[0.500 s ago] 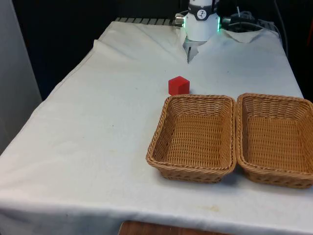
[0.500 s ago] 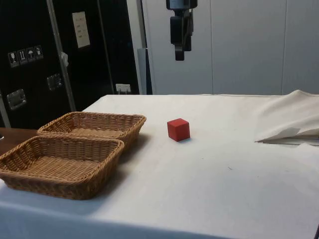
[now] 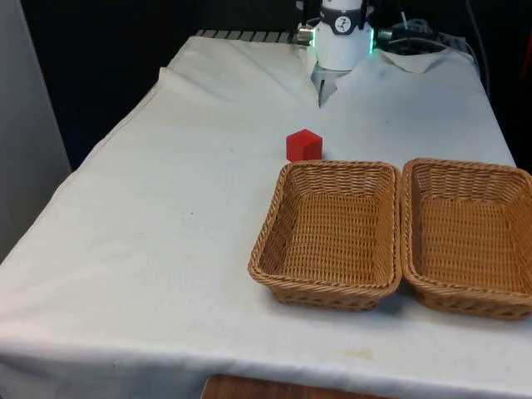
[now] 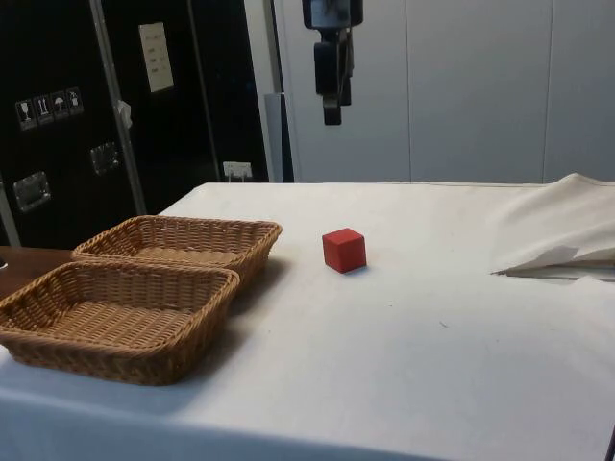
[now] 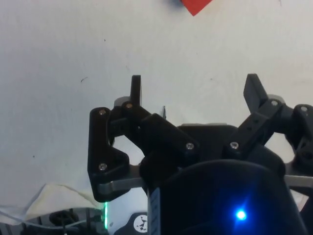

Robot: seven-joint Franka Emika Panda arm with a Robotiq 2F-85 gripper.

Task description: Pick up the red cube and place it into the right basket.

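Note:
The red cube [image 3: 304, 145] rests on the white cloth just behind the left basket [image 3: 330, 233] in the front view; it also shows in the side view [image 4: 344, 250] and at the edge of the wrist view [image 5: 196, 5]. The right basket [image 3: 466, 236] stands beside the left one, on the front view's right. My gripper [image 4: 332, 113] hangs high above the table in the side view, roughly over the cube. In the wrist view the gripper [image 5: 193, 85] is open, with nothing between its black fingers [image 5: 136, 88].
Both wicker baskets [image 4: 178, 242] stand side by side, touching, near the table's front edge. The cloth bunches into a fold [image 3: 332, 83] near the robot's base. Open cloth lies on the front view's left.
In the side view the gripper has shifted a little toward the baskets and slightly down. The cube and baskets have not moved.

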